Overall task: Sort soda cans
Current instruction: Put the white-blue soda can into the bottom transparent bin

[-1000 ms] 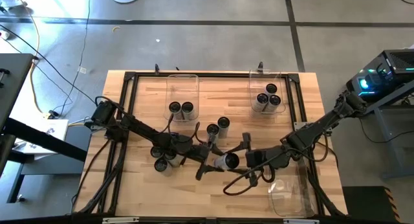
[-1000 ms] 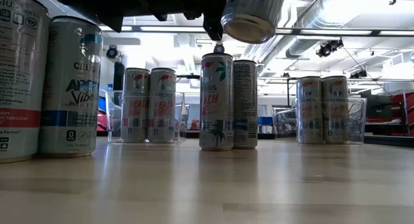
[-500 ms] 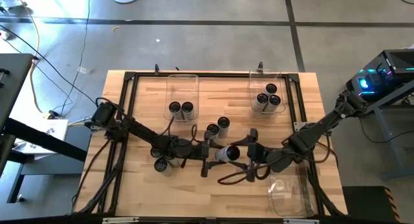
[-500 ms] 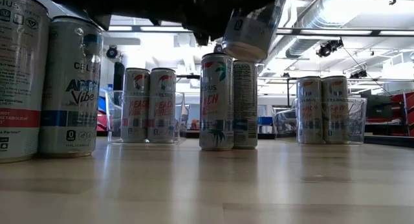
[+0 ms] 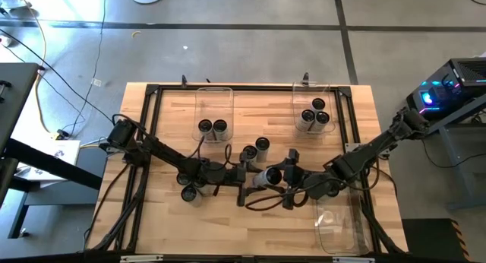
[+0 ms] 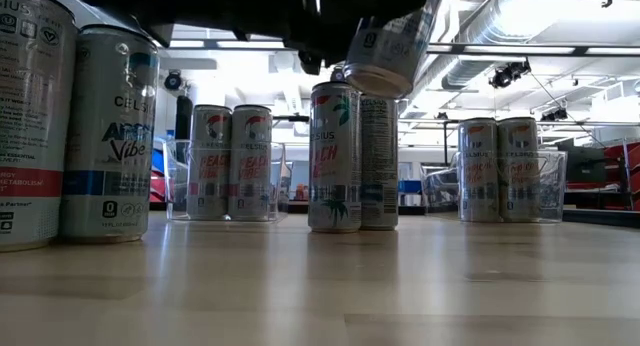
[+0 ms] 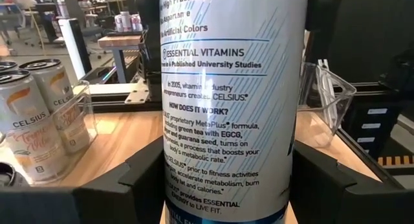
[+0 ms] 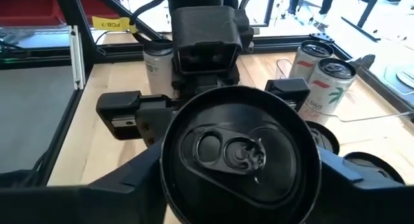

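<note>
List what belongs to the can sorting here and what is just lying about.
Part of the job:
- held can, lifted between left tool and right tool
- two loose cans mid-table
- cans under the left arm
- left bin with two cans
- right bin with three cans
- near bin

Lying about:
- floor cables

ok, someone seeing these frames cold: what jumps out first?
Mid-table, a soda can hangs in the air, tilted slightly, with the left gripper clamped on it and the right gripper closing in around its top end. Next, the clear bins at the far edge: the left bin holds two cans, the right bin holds three. Two loose cans stand upright just behind the handover.
</note>
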`<state>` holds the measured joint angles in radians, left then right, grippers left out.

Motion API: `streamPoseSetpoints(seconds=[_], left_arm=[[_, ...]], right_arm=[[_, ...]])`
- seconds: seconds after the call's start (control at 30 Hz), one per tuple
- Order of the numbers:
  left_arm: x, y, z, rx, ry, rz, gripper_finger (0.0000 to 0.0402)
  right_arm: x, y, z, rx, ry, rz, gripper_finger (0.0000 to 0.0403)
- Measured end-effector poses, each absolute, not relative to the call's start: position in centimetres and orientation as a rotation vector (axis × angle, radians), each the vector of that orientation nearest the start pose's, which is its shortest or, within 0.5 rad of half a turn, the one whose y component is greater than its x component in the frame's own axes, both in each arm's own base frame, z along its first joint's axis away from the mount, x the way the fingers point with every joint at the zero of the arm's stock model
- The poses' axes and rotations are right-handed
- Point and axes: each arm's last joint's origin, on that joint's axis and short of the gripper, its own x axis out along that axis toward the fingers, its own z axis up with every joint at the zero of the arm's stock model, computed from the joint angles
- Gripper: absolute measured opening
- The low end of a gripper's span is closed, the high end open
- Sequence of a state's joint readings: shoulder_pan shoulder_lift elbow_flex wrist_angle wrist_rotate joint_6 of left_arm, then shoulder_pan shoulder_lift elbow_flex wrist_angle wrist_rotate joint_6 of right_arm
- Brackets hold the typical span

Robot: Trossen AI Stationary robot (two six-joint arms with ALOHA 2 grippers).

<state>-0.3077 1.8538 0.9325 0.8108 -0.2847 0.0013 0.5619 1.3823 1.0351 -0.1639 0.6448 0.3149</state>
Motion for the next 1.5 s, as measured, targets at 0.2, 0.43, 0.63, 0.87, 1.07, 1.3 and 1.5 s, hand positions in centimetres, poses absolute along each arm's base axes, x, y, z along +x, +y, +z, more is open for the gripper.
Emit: streamPoseSetpoints(seconds=[0.2,0.43,0.63,0.87,1.07,1.3,1.5], left_arm=[[37.0,-10.9,19.1,0.029,0.091,-0.017,0.03],[36.9,-10.8,18.9,0.018,0.106,-0.003,0.0363],[36.9,-10.8,18.8,0.014,0.108,-0.003,0.0364],[36.9,-10.8,18.7,0.015,0.123,-0.004,0.0364],[36.9,-10.8,18.6,0.017,0.131,-0.005,0.0364],[37.0,-10.6,18.6,0.015,0.13,0.0,0.0365],[37.0,-10.5,18.6,0.014,0.13,0.0,0.0365]], right_arm=[[25.2,15.4,30.7,0.003,0.461,-0.129,0.0238],[19.8,16.7,37.3,0.034,0.683,-0.104,0.0238],[15.1,17.3,41.1,0.214,0.783,-0.091,0.0238],[11.1,20.0,39.2,0.441,0.941,-0.086,0.0238],[8.3,21.5,35.0,0.514,1.012,-0.194,0.0238],[6.6,21.5,30.9,0.444,1.043,-0.28,0.0238],[5.6,21.1,28.3,0.339,1.044,-0.306,0.0238]])
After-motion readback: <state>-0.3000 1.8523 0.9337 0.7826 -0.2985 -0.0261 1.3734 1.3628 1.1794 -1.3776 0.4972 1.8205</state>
